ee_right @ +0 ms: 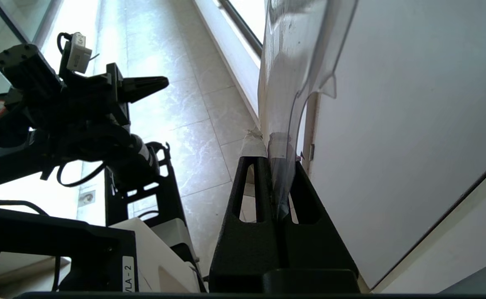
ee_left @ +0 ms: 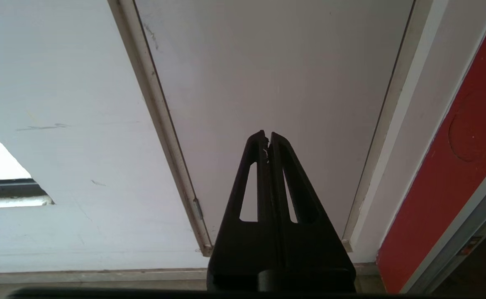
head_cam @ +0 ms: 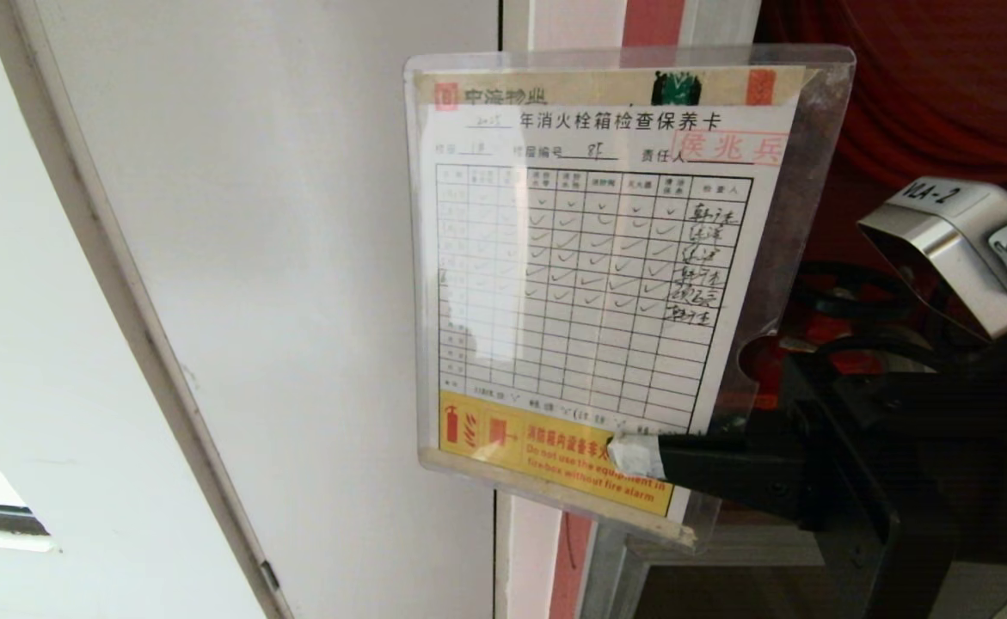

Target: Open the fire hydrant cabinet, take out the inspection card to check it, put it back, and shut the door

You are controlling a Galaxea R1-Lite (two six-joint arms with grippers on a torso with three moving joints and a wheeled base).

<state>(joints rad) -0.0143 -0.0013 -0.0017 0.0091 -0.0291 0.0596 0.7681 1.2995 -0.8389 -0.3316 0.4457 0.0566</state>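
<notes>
The inspection card [head_cam: 589, 284], a gridded white sheet with a yellow band along its lower edge, sits in a clear plastic sleeve and faces me, held up in front of the white wall panel. My right gripper [head_cam: 636, 454] is shut on its lower right corner; in the right wrist view the sleeve [ee_right: 292, 54] rises from between the jaws of the right gripper [ee_right: 274, 145]. The fire hydrant cabinet [head_cam: 924, 94] shows its red interior behind the card at the right. The door is out of view. My left gripper [ee_left: 267, 137] is shut on nothing, parked low near the wall.
A white wall panel [head_cam: 297, 258] fills the left and middle behind the card. A black valve wheel [head_cam: 847, 297] sits inside the cabinet behind my right arm. The cabinet's red edge [ee_left: 454, 166] and tiled floor [ee_right: 176, 104] also show.
</notes>
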